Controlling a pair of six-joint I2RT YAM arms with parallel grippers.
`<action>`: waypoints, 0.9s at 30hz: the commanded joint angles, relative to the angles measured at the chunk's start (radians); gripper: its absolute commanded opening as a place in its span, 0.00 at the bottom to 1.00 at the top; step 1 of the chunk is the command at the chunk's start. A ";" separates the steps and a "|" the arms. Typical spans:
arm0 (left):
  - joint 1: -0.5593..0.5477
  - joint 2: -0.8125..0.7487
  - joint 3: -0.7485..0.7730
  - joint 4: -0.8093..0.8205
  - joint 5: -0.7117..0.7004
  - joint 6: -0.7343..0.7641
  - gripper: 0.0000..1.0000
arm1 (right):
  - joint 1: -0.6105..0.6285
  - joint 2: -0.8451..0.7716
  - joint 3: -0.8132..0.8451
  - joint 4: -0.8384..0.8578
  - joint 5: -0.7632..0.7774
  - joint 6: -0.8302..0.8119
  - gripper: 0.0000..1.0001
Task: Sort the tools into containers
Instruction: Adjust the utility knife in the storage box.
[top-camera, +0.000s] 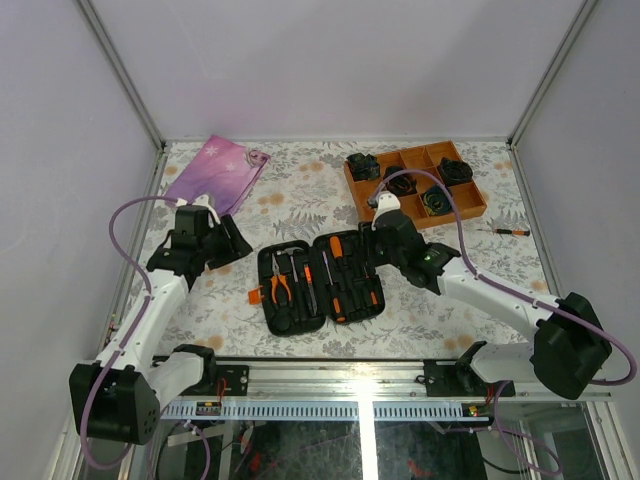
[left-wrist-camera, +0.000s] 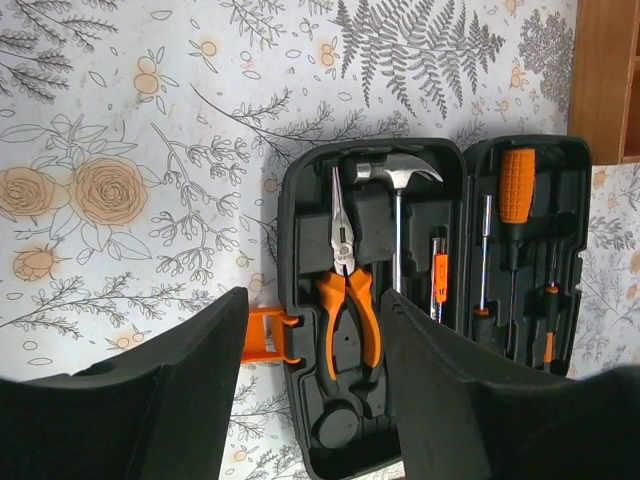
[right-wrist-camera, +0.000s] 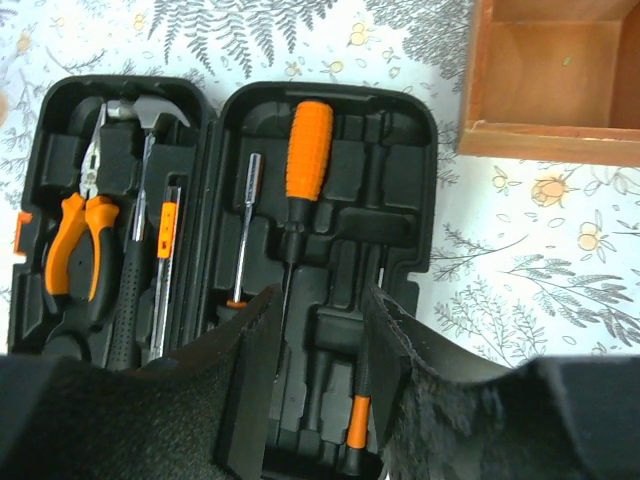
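Looking at a black tool case (top-camera: 320, 283) flopped open near the front edge of the counter (top-camera: 300, 190), roughly midway along it, orange tab poking out on its left. In the left half: pliers (left-wrist-camera: 345, 290) with orange grips, a hammer (left-wrist-camera: 398, 180) right beside them, then a thin tool (left-wrist-camera: 439, 280) with an orange band. In the right half: a fat screwdriver (right-wrist-camera: 308, 150) with an orange handle, a silver driver (right-wrist-camera: 247, 230) just left of it, and a little driver (right-wrist-camera: 357, 420) tucked into a lower slot. Also spotted one loose screwdriver (top-camera: 507, 231) out by the right edge of the counter, just beside the wooden tray (top-camera: 412, 157) and well apart from the case. As for the left pincer (top-camera: 230, 245): sitting just off the case's left side, fingers spread fairly wide, gripping nothing. And the right pincer (right-wrist-camera: 320, 315): hanging over the right half of the case, fingers partway apart either side of the little driver's slot, not clamped on anything. Pink-purple pouch (top-camera: 215, 172) up in the far left corner, black rosette bundles (top-camera: 455, 172) sitting in the tray's compartments at the far right.
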 joint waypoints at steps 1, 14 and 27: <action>0.008 0.007 -0.009 0.050 0.046 0.021 0.55 | -0.003 -0.014 0.055 -0.069 -0.122 0.014 0.45; -0.032 0.037 0.015 0.049 0.024 -0.057 0.53 | 0.159 0.129 0.163 -0.095 -0.141 -0.092 0.45; -0.195 0.142 -0.113 0.234 -0.147 -0.221 0.53 | 0.222 0.314 0.185 0.137 -0.139 -0.327 0.57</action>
